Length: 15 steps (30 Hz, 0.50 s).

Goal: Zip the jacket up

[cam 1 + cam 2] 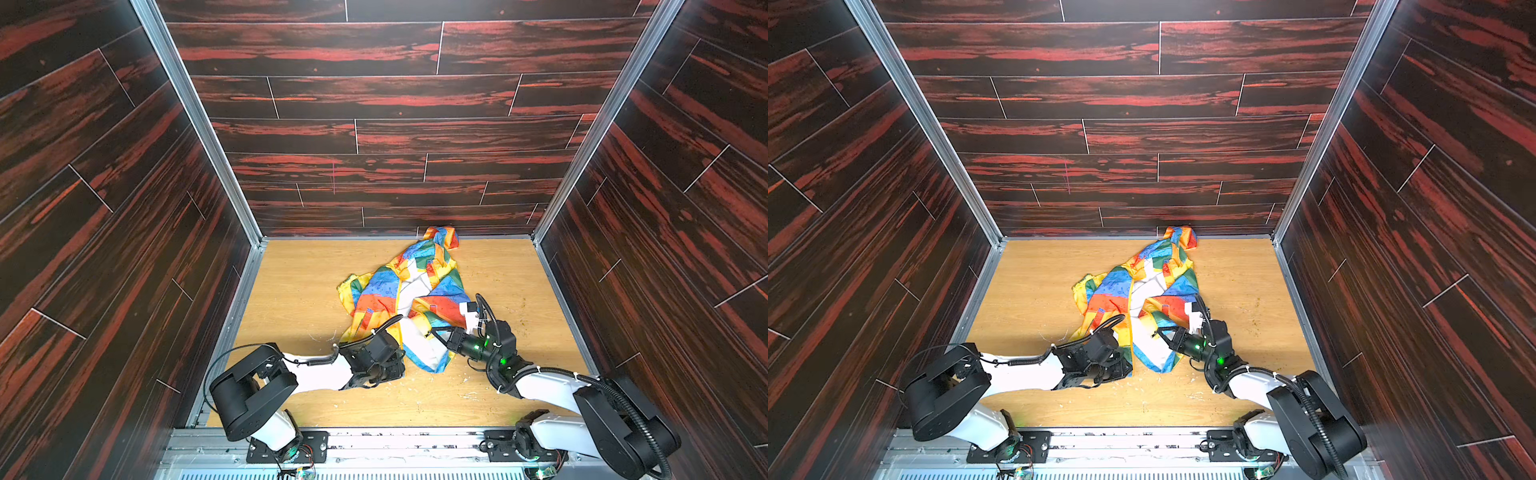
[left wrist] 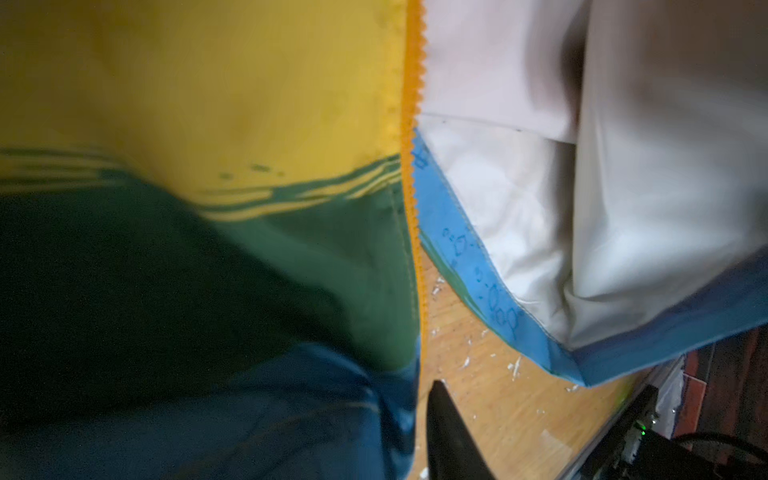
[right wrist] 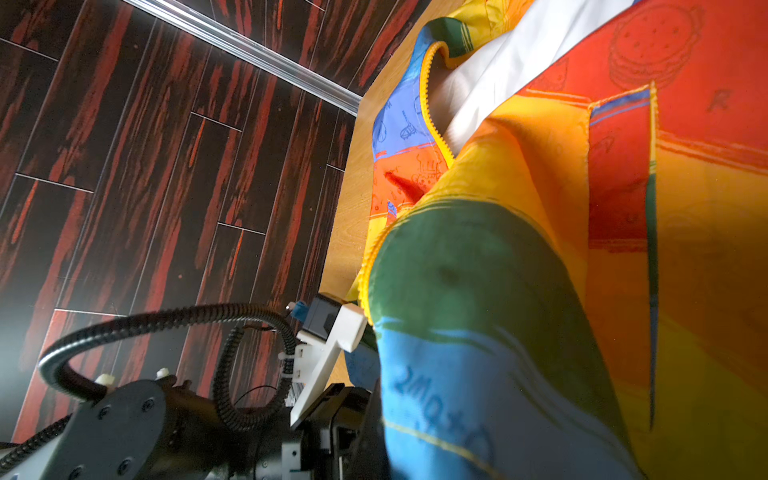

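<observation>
Lying open on the table (image 1: 291, 291) toward the back wall, the jacket (image 1: 415, 286) shows white lining. Its zipper (image 2: 411, 166) halves sit apart, so zipping looks unstarted. The right gripper (image 1: 435, 332) is clamped on one front edge. The left gripper (image 1: 392, 365) sits at the other hem, grip unclear.

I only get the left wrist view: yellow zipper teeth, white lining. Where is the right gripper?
Observer: In a top view, the right gripper is shut on the jacket's other front edge, across the white lining.
Operator: Is the front joined higher up?
Observer: No, lining shows between the panels most of the way up.
Operator: Where does it end?
Observer: Its far end is bunched at the foot of the back wall.
</observation>
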Tool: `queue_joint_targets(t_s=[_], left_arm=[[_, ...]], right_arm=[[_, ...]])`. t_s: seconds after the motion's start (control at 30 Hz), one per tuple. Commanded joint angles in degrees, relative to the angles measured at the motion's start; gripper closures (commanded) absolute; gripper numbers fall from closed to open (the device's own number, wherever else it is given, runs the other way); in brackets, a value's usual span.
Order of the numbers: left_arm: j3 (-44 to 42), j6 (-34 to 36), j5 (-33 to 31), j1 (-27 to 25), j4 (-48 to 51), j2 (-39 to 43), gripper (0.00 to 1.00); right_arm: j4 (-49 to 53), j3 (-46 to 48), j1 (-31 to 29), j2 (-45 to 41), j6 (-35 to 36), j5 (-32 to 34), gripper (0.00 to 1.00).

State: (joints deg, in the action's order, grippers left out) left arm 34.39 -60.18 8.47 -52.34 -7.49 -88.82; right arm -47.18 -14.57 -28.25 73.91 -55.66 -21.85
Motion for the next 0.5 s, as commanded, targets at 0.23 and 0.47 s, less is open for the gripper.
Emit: queue_joint_targets(t_s=[0.23,0.47], left_arm=[[-1.61,2.11,4.07,-1.89,6.44,-2.53,0.63],[-0.99,0.39,3.24,-1.89,6.69,-5.0,0.72]], right_arm=[[-0.91,-0.29,-0.18,0.67,0.0,0.22,1.0],[-0.93,-0.07,-0.18,0.53,-0.12,0.33,1.0]])
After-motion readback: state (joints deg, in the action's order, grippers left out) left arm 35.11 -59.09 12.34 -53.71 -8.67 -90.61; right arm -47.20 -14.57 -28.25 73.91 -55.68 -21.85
